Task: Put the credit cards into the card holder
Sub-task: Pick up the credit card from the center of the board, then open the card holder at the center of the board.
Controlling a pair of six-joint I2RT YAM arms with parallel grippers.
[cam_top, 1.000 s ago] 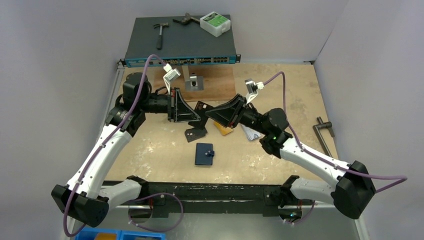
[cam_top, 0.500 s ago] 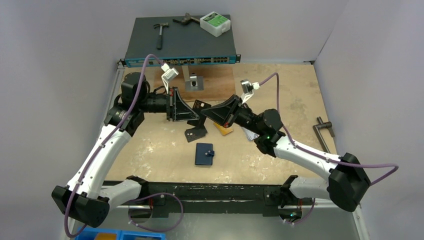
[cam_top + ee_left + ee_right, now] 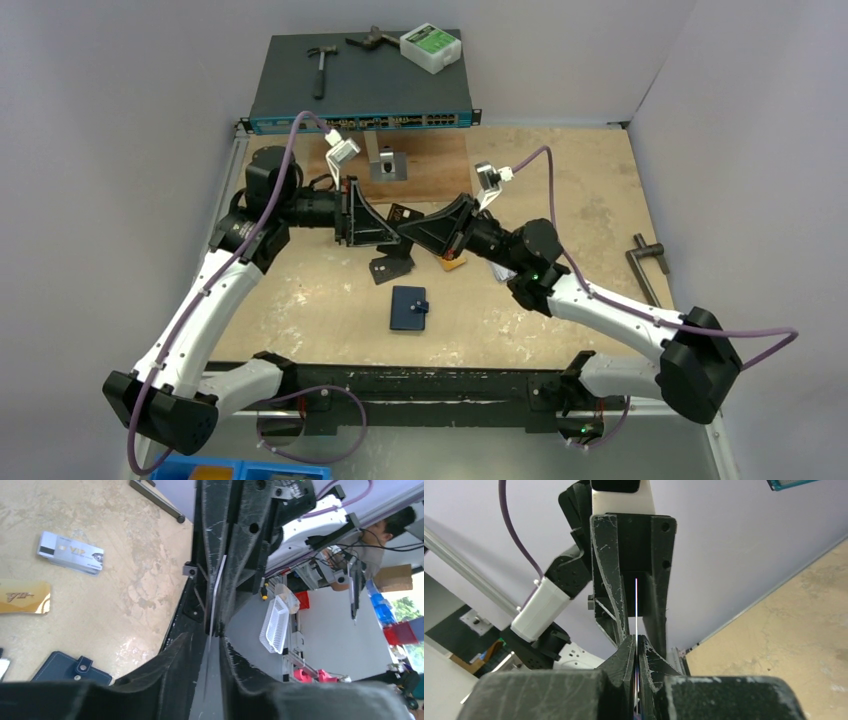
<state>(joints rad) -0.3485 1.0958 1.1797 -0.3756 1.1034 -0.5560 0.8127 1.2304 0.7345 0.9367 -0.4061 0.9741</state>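
Holding one credit card (image 3: 636, 605) edge-on over the worktop's (image 3: 590, 190) middle, I note right jaws clamped on one end, left jaws slightly parted around the other.

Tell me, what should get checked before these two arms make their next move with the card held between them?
1. Is the right gripper shut on the credit card: ok.
2. Is the left gripper clear of that card: cannot tell.
3. Does the card sit straight in the grip, edge in line with the fingers: ok.
4. Is the card holder open to take a card: not ok, it lies folded shut on the table.
5. Do the gold card and the silver VIP card lie flat, apart from the holder: ok.
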